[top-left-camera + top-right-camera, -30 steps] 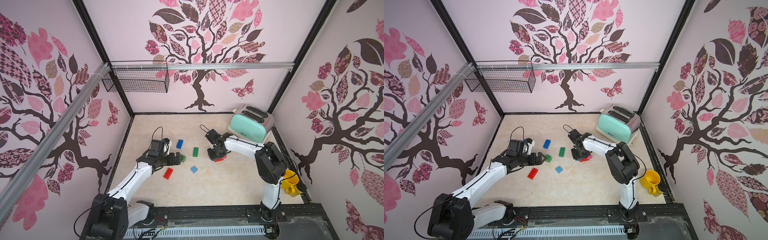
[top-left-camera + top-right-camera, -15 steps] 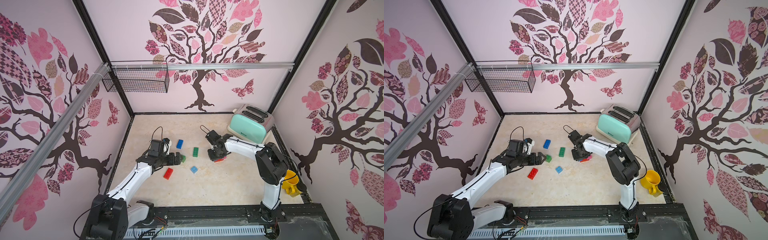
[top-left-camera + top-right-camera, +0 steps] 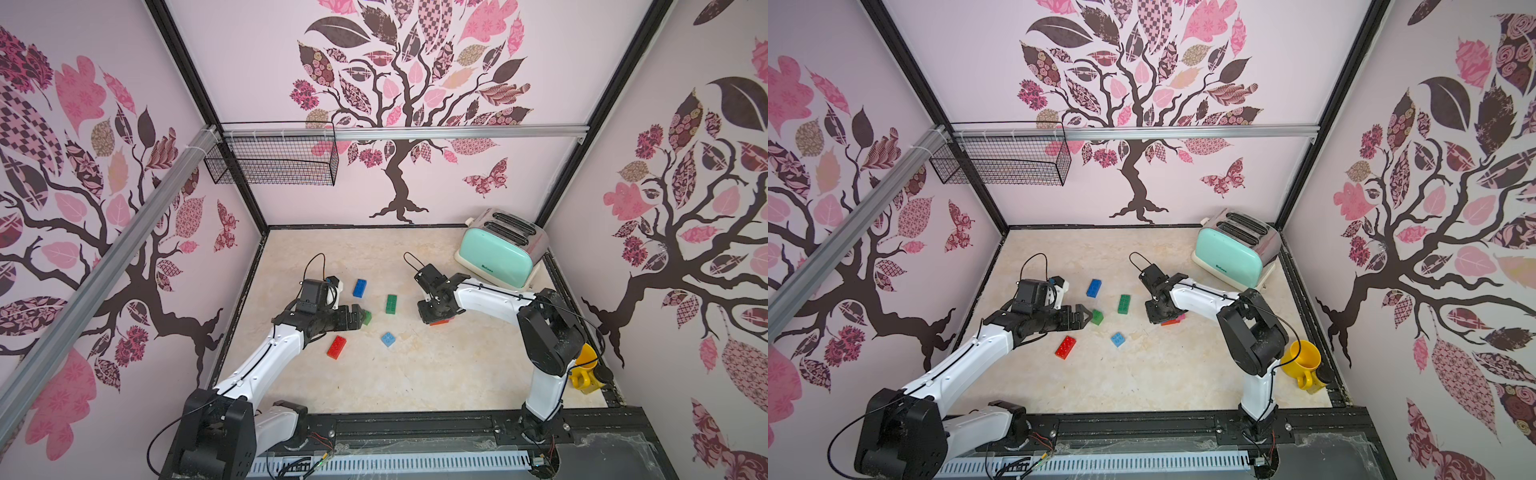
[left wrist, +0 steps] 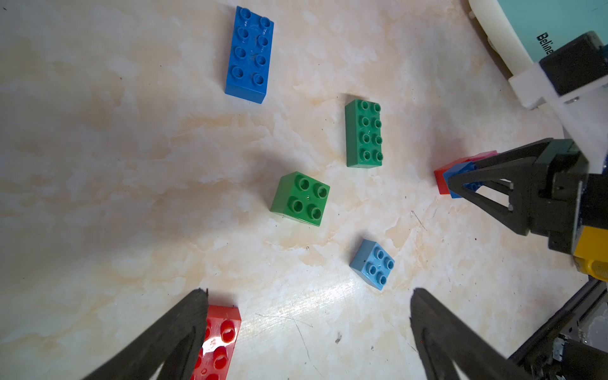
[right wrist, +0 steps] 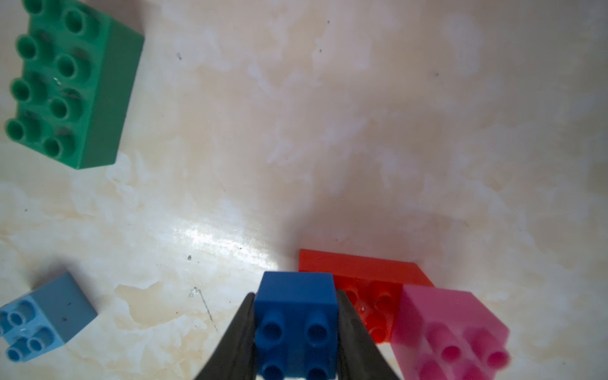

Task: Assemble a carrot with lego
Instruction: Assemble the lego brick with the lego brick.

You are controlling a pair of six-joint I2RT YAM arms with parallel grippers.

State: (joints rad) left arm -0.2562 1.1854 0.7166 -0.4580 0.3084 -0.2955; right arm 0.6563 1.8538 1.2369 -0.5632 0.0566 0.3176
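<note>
Nothing visibly shifts since a second ago: the right claw (image 5: 295, 296) pinches the dark blue square brick (image 5: 296, 316), which touches the red oblong brick (image 5: 362, 266) beside the pink brick (image 5: 444, 316). The left claw (image 4: 308, 291) hangs spread wide over the desk (image 4: 131, 164), near the green square brick (image 4: 300, 199), holding nothing.

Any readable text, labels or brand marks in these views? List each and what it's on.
"Beline": dark print on the mint side of the toaster, left wrist view; its end is hidden, so the word may run on.
Same print in both top views: too small to read.
Lego bricks: no lettering readable.
</note>
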